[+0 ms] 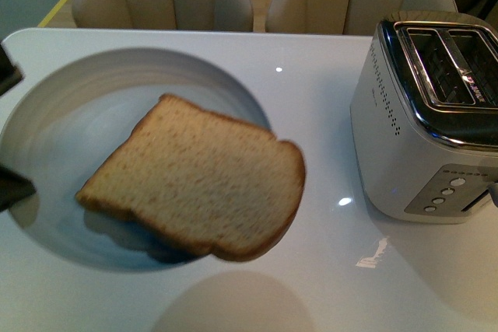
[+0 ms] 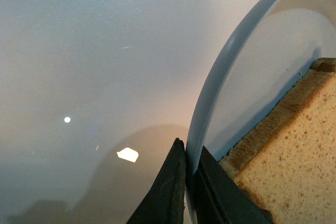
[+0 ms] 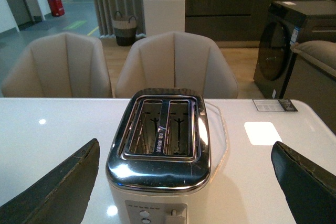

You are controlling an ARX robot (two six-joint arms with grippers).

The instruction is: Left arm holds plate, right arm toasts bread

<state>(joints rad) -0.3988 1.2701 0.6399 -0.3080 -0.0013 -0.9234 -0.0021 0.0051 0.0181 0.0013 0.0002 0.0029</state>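
Far left: the left gripper [image 2: 188, 182] is pinched shut on the rim of the plate [image 1: 70, 114], with one dark finger [image 2: 165, 192] on each face of the edge. We take this edge grip as a way to keep the plate's middle free for the other arm. A soft shadow lies on the white table [image 1: 327, 114] below the plate, so we judge the plate to be held up off the surface, though we cannot be sure.

Centre: the bread [image 1: 198, 188] lies flat on the plate. Its rounded top pokes out past the rim on the toaster side, and that overhang looks like the easiest place to pinch it.

Right: the toaster [image 1: 424, 138] stands upright on the table, apart from the plate. Both slots [image 3: 160, 129] are empty.

The right gripper [image 3: 185, 148] is spread wide and holds nothing. In its wrist view it faces the toaster, not the bread. We judge that the slice has not yet been picked up, so the next step is a reach back towards the plate.
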